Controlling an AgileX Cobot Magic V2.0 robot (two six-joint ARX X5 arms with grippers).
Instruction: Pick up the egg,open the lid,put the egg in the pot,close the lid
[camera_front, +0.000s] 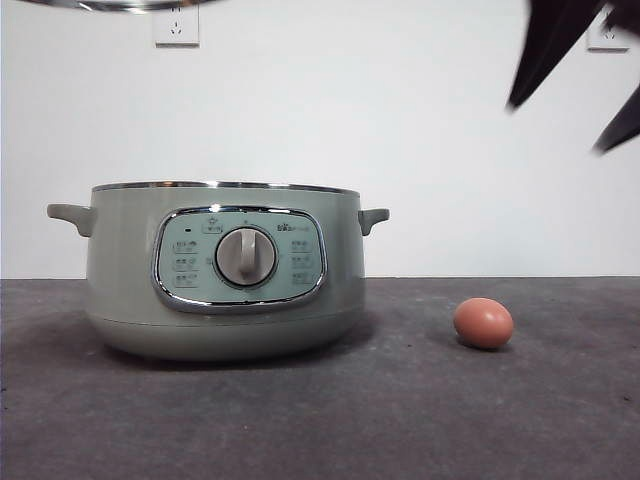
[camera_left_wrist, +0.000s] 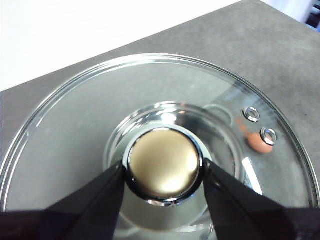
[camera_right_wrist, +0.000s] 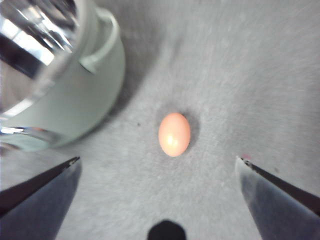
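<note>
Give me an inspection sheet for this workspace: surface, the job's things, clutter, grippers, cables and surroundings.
Surface: dark grey table, matte, nothing spilled on it.
Pot: pale green pot stands upright and uncovered, dial facing the front camera.
Lid: glass lid is held up in the air above the pot; only its rim shows at the top edge of the front view.
Egg: egg lies on the table beside the pot, apart from it, untouched.
Clutter: nothing seen.
Grippers: left gripper is shut on the lid's knob; right gripper hangs above the egg, jaws wide open.
Cables: nothing seen.
Surroundings: white wall with two sockets.
</note>
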